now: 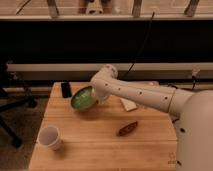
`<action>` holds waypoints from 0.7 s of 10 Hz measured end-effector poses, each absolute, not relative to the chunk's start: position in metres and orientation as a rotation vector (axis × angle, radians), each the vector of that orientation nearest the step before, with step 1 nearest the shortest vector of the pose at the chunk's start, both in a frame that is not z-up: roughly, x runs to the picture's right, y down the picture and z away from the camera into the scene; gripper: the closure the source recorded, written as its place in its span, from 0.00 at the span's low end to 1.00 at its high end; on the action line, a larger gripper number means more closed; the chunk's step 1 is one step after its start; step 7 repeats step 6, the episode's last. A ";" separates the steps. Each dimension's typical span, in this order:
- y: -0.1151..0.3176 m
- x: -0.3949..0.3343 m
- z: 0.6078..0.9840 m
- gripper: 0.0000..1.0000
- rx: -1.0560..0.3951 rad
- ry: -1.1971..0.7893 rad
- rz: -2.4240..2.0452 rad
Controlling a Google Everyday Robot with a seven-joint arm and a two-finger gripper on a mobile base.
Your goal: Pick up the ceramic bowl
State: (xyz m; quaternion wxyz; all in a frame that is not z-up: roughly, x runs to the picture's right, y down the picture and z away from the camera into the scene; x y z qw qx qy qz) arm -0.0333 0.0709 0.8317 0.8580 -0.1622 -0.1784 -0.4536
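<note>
The ceramic bowl (82, 98) is glossy green with a darker rim. It is tilted on edge, its inside facing the camera, and lifted off the wooden table (95, 150) at the back left. My gripper (98, 95) is at the bowl's right rim, at the end of the white arm that reaches in from the right, and it is shut on the bowl. The arm's wrist hides most of the fingers.
A white cup (50, 137) stands at the table's front left. A small brown object (127, 129) lies mid-table. A black object (65, 89) sits at the back left edge, and a white flat item (129, 104) lies under the arm. A chair base (12, 107) stands at far left.
</note>
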 end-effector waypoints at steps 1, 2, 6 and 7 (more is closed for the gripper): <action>0.070 -0.033 0.831 0.98 -0.339 -0.374 -0.954; 0.068 -0.033 0.830 0.98 -0.336 -0.373 -0.955; 0.063 -0.033 0.826 0.98 -0.322 -0.368 -0.961; 0.063 -0.033 0.826 0.98 -0.322 -0.368 -0.961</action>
